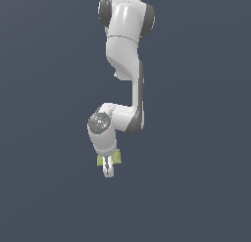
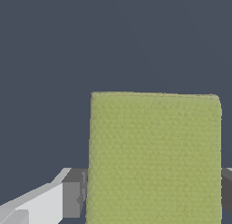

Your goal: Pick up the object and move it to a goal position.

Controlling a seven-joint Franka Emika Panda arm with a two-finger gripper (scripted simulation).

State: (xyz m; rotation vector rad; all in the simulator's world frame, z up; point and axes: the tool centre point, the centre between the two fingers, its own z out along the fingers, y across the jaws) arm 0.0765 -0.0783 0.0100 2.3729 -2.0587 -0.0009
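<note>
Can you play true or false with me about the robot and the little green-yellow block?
1. The block is yellow-green. True.

2. The block sits between the gripper fingers, one on each side of it. True: the wrist view shows a grey finger against one edge and another at the opposite edge.

3. The robot arm is bright red. False: it is white with dark grey joints.

4. There are three blocks in the scene. False: only one block shows.

5. In the exterior view, the gripper points downward. True: bits of the block peek out on both sides of it.

6. The block is round like a ball. False: it has straight edges and a flat face.
</note>
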